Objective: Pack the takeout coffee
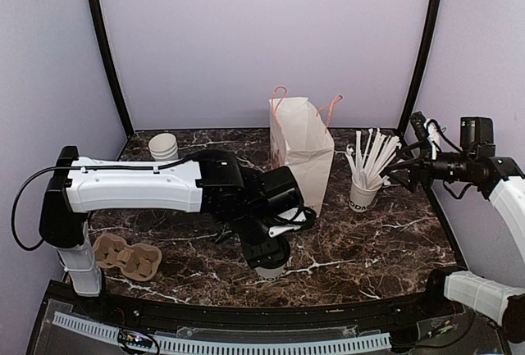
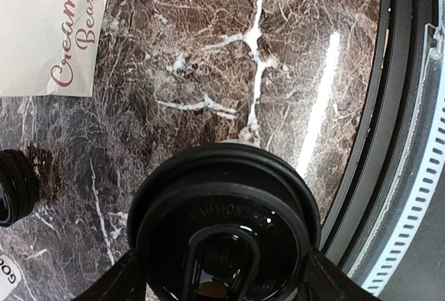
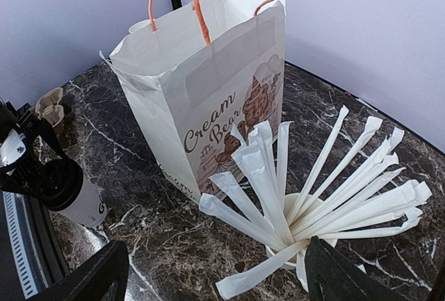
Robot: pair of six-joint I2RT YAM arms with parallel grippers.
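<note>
The takeout coffee (image 1: pixel 270 271) is a small white cup with a black lid (image 2: pixel 222 217), standing at the front middle of the marble table, in front of the paper bag (image 1: pixel 303 154). My left gripper (image 1: pixel 267 258) reaches down over it. Its two fingers (image 2: pixel 117 281) press on either side of the lid, so it is shut on the cup. The cup also shows at the left edge of the right wrist view (image 3: pixel 80 200). My right gripper (image 1: pixel 400 171) is open and empty, hovering just right of the cup of white straws (image 1: pixel 363 189).
The tall white "Cream Bear" bag (image 3: pixel 208 99) stands open with its orange handles up. Nested white cups (image 1: pixel 163 146) stand at the back left. A cardboard cup carrier (image 1: pixel 127 257) lies at the front left. The table's black front rim (image 2: pixel 379 127) is close beside the coffee.
</note>
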